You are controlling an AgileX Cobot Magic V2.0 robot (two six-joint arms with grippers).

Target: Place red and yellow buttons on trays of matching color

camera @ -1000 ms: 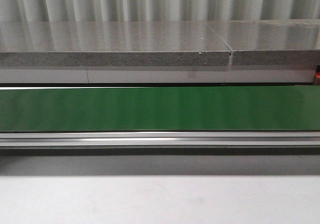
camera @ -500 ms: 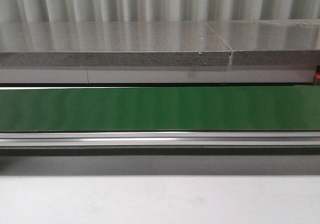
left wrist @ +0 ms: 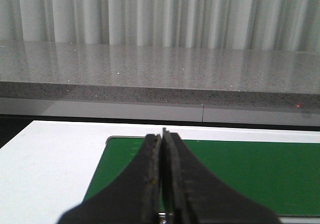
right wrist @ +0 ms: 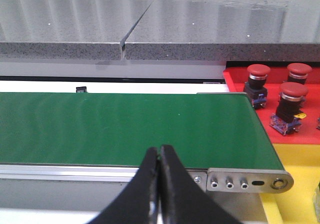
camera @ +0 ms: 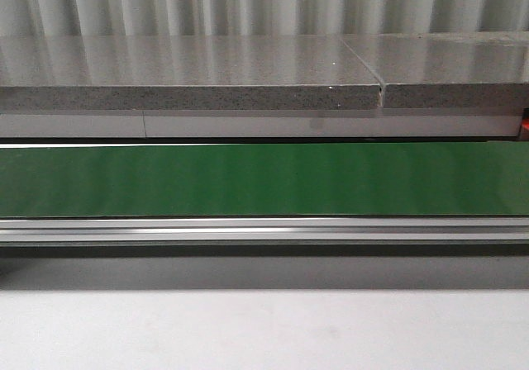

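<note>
So right now we're basically waiting: the belt (camera: pixel 264 180) is bare in every view, nothing riding on it yet. Both grippers hang low over its near edge, the left gripper (left wrist: pixel 161 149) by the belt's left end and the right gripper (right wrist: pixel 159 159) near the right end, each with fingers pressed together and gripping nothing. Three red buttons (right wrist: pixel 280 96) already sit on the red tray (right wrist: pixel 235 81) just past the belt's right end, and the yellow tray (right wrist: pixel 295 204) lies right beside it on the near side. Its contents are mostly cut off, so we can't tell if any yellow buttons are there. Our take on doing this well: we'd open the fingers before a button arrives, not after, stay centred over the belt, and let the button come to us instead of chasing it. We'd grab the body under the cap, since the cap looks rounded and slippery.
</note>
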